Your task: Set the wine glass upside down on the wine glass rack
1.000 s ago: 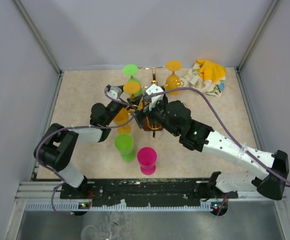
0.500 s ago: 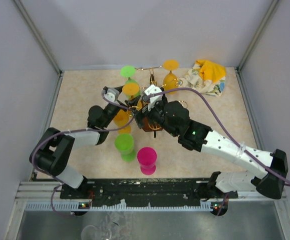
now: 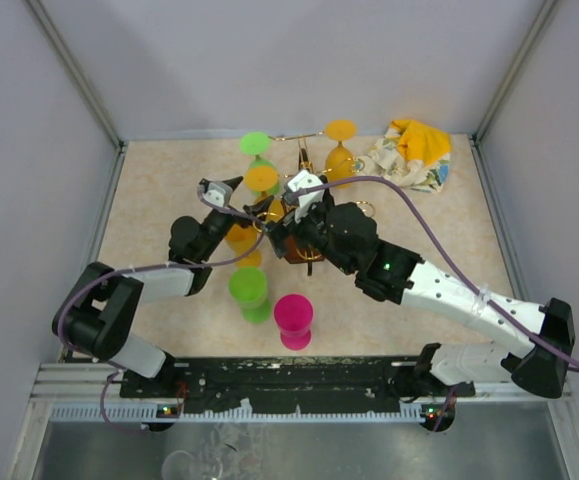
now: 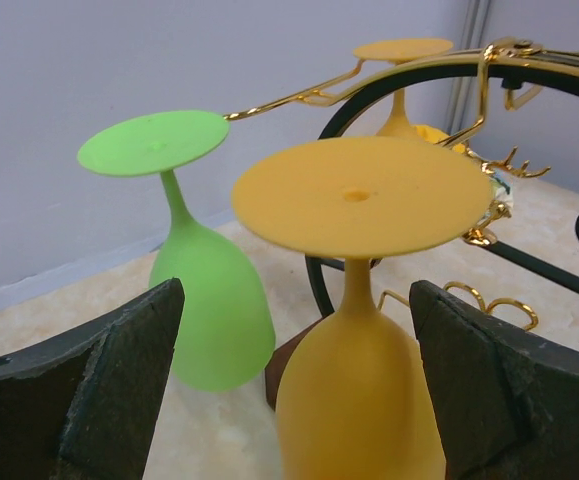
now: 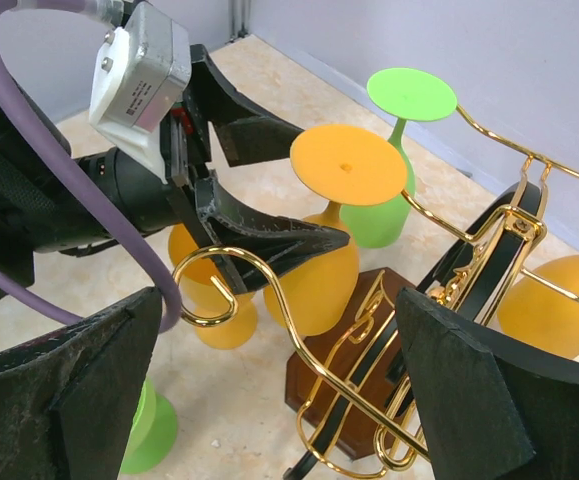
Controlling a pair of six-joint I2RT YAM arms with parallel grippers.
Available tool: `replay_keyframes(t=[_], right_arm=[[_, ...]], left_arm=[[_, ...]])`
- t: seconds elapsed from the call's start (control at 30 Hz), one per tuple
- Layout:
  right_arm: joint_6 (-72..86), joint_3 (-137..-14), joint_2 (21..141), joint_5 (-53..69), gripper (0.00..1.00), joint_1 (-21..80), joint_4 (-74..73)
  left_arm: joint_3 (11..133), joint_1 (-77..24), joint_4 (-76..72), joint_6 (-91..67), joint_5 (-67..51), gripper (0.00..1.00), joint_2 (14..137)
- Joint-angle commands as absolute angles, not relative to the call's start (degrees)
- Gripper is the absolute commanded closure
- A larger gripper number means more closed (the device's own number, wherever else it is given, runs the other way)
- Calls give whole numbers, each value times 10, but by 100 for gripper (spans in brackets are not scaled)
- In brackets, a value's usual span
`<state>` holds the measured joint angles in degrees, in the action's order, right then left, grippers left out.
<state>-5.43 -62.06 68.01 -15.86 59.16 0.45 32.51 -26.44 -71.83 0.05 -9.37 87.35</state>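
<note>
The beige stone-patterned tabletop (image 3: 149,190) carries the wine glass rack (image 5: 489,262), a gold wire stand with curled arms around a dark oval frame, standing mid-table beneath both arms. The right gripper (image 5: 281,300) hangs over the rack's brown base, jaws wide apart and clamping nothing. The left gripper (image 4: 297,295) spreads its jaws either side of an orange plastic wine glass (image 4: 362,195), foot-up just beside the frame; whether it hangs from the wire cannot be told. A crumpled yellow-and-white cloth (image 3: 414,150) lies back right. A green inverted glass (image 4: 209,300) is beyond, while a second green glass (image 3: 249,290) and a magenta glass (image 3: 294,318) stand nearer the bases.
</note>
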Motion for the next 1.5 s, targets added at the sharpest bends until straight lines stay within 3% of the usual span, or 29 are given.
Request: replay_keyframes(t=[0.0,0.7,1.07,1.47], right_arm=[[-63,-636,668,-181,1,595,21],[-64,-632,648,-225,1,595,0],[-32,-668,605,-354,5,595,-73],[42,-741,575,-442,7,595,-237]], left_arm=[[306,-244,-736,-7,-94,0,851],[264,-168,-711,-28,-115,0,775],[349,-163,-360,-9,7,0,648],[486,-163,-28,-95,-5,0,652]])
